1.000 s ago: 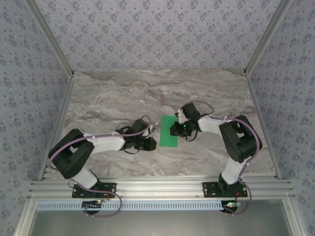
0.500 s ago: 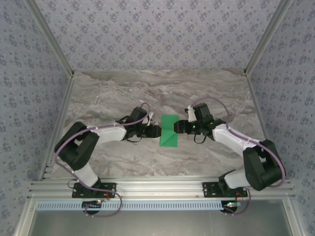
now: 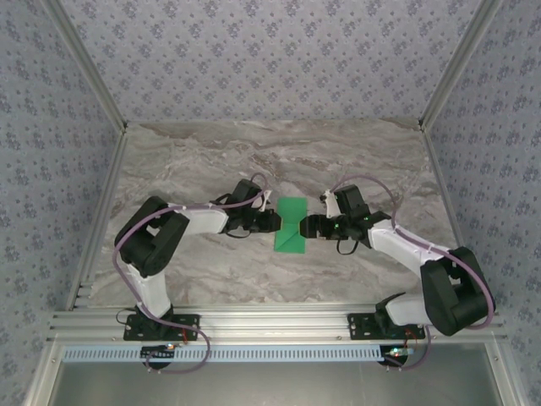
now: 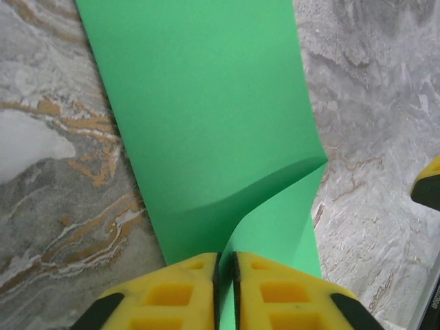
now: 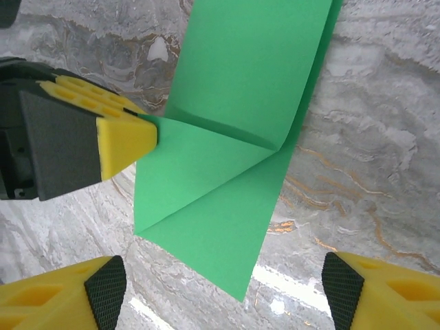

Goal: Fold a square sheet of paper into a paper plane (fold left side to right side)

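The square sheet of paper [image 3: 292, 225], bright green, lies mid-table as a narrow folded strip with one diagonal flap; it has no paper plane shape. In the left wrist view my left gripper [image 4: 225, 257] is shut on a lifted edge of the paper [image 4: 206, 103], which curls up between the yellow fingers [image 4: 172, 289]. From above, the left gripper [image 3: 272, 222] sits at the strip's left edge. My right gripper [image 3: 309, 227] sits at the right edge. The right wrist view has the right gripper [image 5: 223, 292] open wide over the near tip of the paper [image 5: 227, 179], holding nothing, with the left gripper [image 5: 127, 141] pinching the flap.
The marble tabletop [image 3: 203, 161] is bare all round the paper. Aluminium frame posts [image 3: 101, 182] and patterned walls close in the left, right and back. The rail with both arm bases [image 3: 279, 326] runs along the near edge.
The left gripper moved toward the back by the paper's left edge and closed a little more. The right gripper came off the paper, shifted to its right edge and opened.
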